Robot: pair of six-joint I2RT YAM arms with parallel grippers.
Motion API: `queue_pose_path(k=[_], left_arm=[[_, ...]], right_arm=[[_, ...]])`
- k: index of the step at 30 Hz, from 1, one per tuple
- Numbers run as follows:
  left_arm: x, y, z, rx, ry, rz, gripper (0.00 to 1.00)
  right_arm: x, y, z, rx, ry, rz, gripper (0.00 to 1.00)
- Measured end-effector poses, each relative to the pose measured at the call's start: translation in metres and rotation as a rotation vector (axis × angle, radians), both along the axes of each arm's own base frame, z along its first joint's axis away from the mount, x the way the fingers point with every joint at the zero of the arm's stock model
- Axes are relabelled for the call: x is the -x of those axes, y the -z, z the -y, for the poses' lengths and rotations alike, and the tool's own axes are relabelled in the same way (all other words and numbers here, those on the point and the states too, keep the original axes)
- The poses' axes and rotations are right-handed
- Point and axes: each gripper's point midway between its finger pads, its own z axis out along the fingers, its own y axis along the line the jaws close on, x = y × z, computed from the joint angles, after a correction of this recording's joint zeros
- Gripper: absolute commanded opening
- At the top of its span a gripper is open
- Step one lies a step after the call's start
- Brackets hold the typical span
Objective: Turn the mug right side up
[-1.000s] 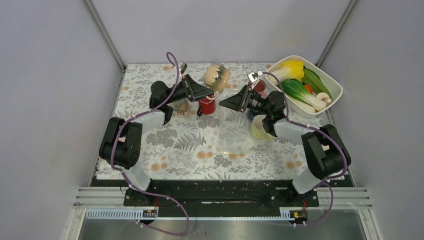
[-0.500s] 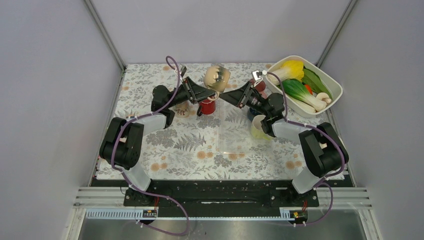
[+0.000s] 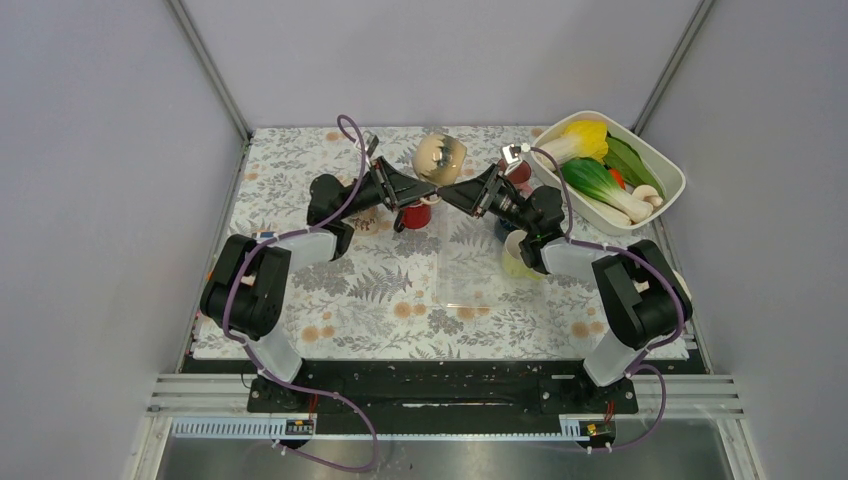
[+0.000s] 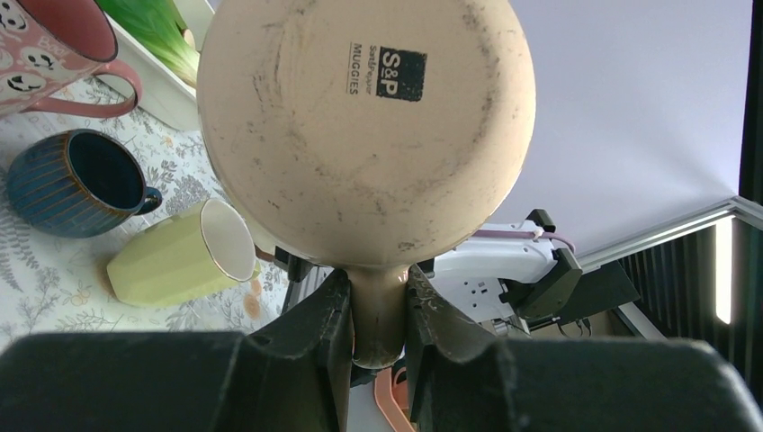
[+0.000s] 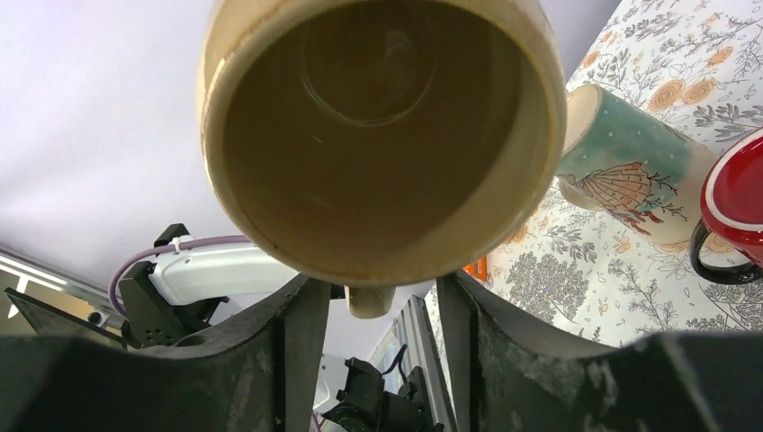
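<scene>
The beige mug [image 3: 438,157] hangs above the far middle of the floral worktop [image 3: 340,290], clear of it and tipped onto its side; its base faces left and its mouth faces right. The left claw [image 3: 427,184] comes up from below on the left; in the left wrist view the mug's base [image 4: 364,126] with its printed mark fills the frame, and the left claw [image 4: 378,297] is clamped tight on the handle, one finger pressed to each side. The right claw [image 3: 452,190] meets it from the right, just beneath the mug; in the right wrist view the mug's hollow mouth [image 5: 378,135] looks straight at the camera, and the right claw [image 5: 376,297] stands spread, its fingers either side of the handle stub with a gap showing on both sides. Below the held mug a red mug [image 3: 414,213] stands upright on the worktop; a teal shell-patterned mug [image 5: 621,171] stands just beside it. To the right a yellow-green mug [image 4: 175,256] stands upright near a dark blue mug [image 4: 76,184] and a pink mug [image 4: 54,45]; a white basin [image 3: 656,151] of vegetables sits at the far right corner.
</scene>
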Motion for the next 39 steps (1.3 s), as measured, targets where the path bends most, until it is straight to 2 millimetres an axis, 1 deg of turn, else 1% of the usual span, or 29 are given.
queue_pose_path(k=[5,7,11,23,27,33,39], left_arm=[[0.002,0.003,0.004,-0.002,0.000,-0.009,0.00],[0.001,0.004,0.004,-0.004,-0.003,-0.007,0.00],[0.001,0.005,0.006,-0.008,-0.010,-0.005,0.00],[-0.001,0.013,0.007,-0.047,-0.023,0.008,0.00],[-0.001,0.018,0.008,-0.068,-0.025,0.009,0.00],[0.001,0.032,0.010,-0.109,-0.024,-0.019,0.00],[0.002,0.037,0.012,-0.127,-0.017,-0.020,0.00]], right_arm=[[0.000,0.001,0.000,-0.007,-0.004,-0.016,0.44],[0.000,0.001,-0.001,-0.009,-0.006,-0.020,0.37],[0.000,0.001,-0.001,-0.014,-0.010,-0.031,0.29],[-0.003,0.006,0.001,-0.002,-0.002,-0.047,0.25],[-0.004,0.011,0.003,0.018,-0.005,-0.051,0.17],[-0.005,0.024,0.006,0.072,-0.010,-0.078,0.13],[-0.004,0.030,0.009,0.125,-0.005,-0.070,0.09]])
